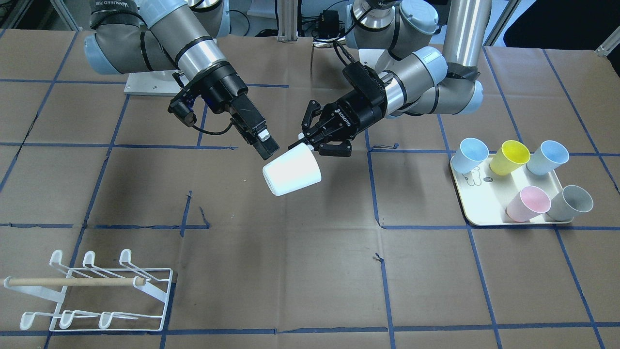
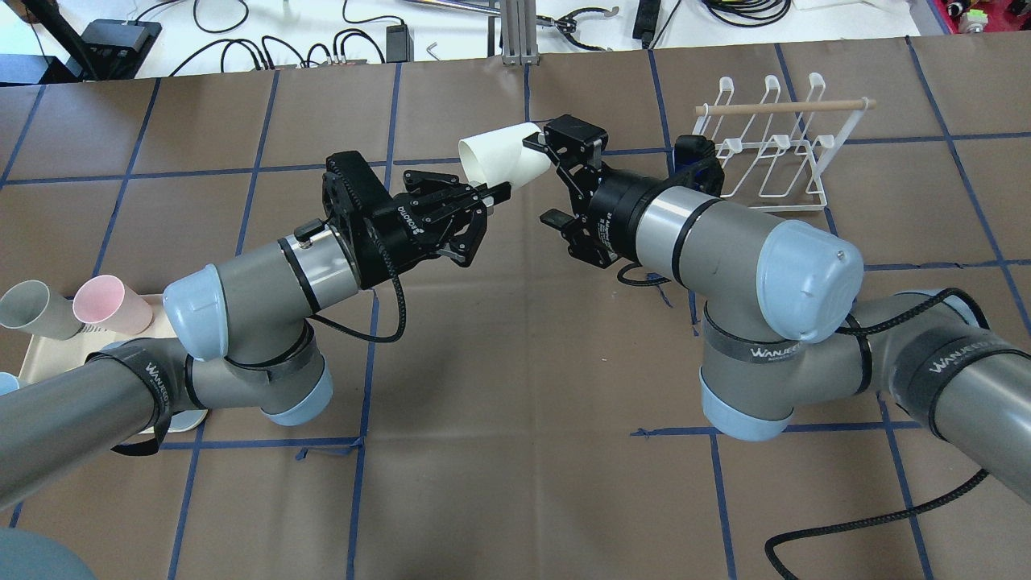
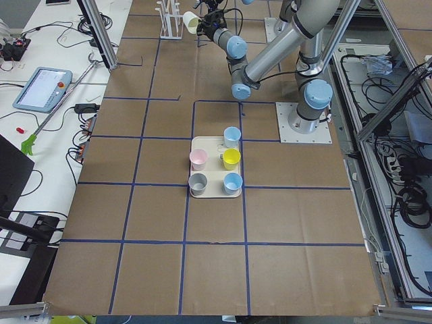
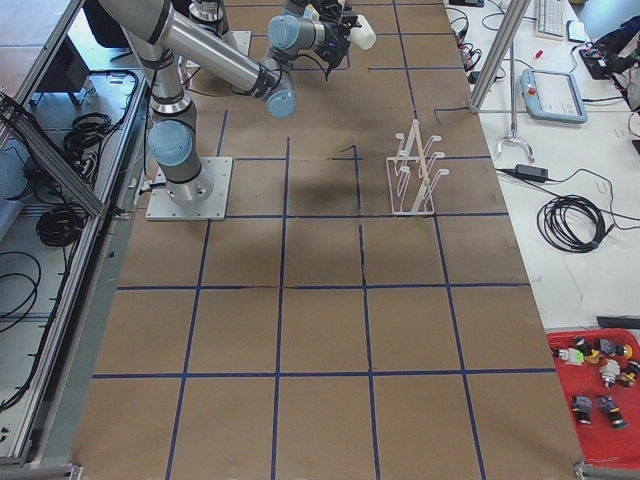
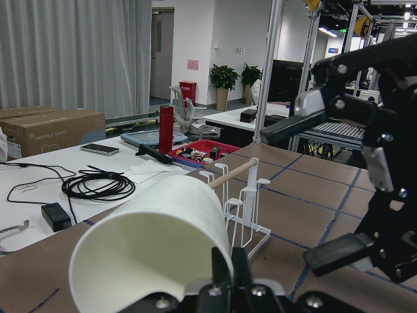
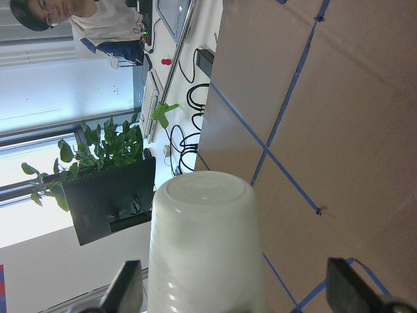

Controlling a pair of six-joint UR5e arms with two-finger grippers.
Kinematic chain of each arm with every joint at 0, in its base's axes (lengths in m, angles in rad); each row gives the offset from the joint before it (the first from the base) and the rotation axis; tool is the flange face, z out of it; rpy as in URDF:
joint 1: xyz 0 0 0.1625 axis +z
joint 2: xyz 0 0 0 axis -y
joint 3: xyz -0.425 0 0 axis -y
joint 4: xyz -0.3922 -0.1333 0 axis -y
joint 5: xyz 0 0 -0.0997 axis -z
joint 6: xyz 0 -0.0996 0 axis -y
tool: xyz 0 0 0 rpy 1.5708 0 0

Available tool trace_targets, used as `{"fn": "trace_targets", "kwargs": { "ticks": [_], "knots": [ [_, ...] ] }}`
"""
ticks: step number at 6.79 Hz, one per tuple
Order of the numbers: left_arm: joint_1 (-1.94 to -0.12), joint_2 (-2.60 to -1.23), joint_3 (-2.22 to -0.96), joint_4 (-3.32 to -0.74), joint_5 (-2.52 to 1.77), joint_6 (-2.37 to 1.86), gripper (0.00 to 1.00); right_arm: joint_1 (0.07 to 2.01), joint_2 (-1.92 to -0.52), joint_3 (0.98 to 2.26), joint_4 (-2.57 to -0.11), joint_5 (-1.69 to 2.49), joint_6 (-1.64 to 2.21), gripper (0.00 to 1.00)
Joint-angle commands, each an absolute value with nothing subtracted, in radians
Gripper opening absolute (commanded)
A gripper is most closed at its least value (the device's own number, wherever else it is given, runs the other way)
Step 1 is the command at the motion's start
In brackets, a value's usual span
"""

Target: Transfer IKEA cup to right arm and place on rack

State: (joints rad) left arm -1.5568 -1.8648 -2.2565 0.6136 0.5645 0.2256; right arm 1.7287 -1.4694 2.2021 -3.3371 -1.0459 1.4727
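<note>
The white IKEA cup point(image 1: 292, 169) hangs on its side above the middle of the table. My left gripper point(image 2: 491, 191) is shut on the cup's rim, pinching the wall at the open end. The right arm point(image 2: 725, 234) reaches in from the other side. Its gripper point(image 2: 546, 181) is open and still just short of the cup point(image 2: 503, 157). In the right wrist view the cup's base point(image 6: 205, 195) shows beyond the spread fingers point(image 6: 127, 287) with gaps on both sides. The white wire rack point(image 1: 97, 291) with its wooden dowel stands on the table beyond the right arm, empty.
A cream tray point(image 1: 477, 213) on the robot's left side holds several coloured cups standing upright. Blue tape lines cross the brown table cover. Cables and gear lie past the table's far edge point(image 2: 362, 40). A person shows at the top of the right wrist view point(image 6: 58, 13).
</note>
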Motion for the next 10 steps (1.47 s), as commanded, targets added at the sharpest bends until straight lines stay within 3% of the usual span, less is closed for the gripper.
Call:
{"fn": "trace_targets", "kwargs": {
  "ticks": [1, 10],
  "knots": [
    [-1.557, -1.865, -2.256, 0.614, 0.565, 0.225, 0.03, 1.732, -1.447, 2.171, -3.335, -1.048, 1.476, 0.99],
    [-1.557, -1.867, -2.256, 0.614, 0.566, 0.221, 0.04, 1.747, -1.359, 2.094, -3.335, -1.049, 1.473, 0.99]
  ]
}}
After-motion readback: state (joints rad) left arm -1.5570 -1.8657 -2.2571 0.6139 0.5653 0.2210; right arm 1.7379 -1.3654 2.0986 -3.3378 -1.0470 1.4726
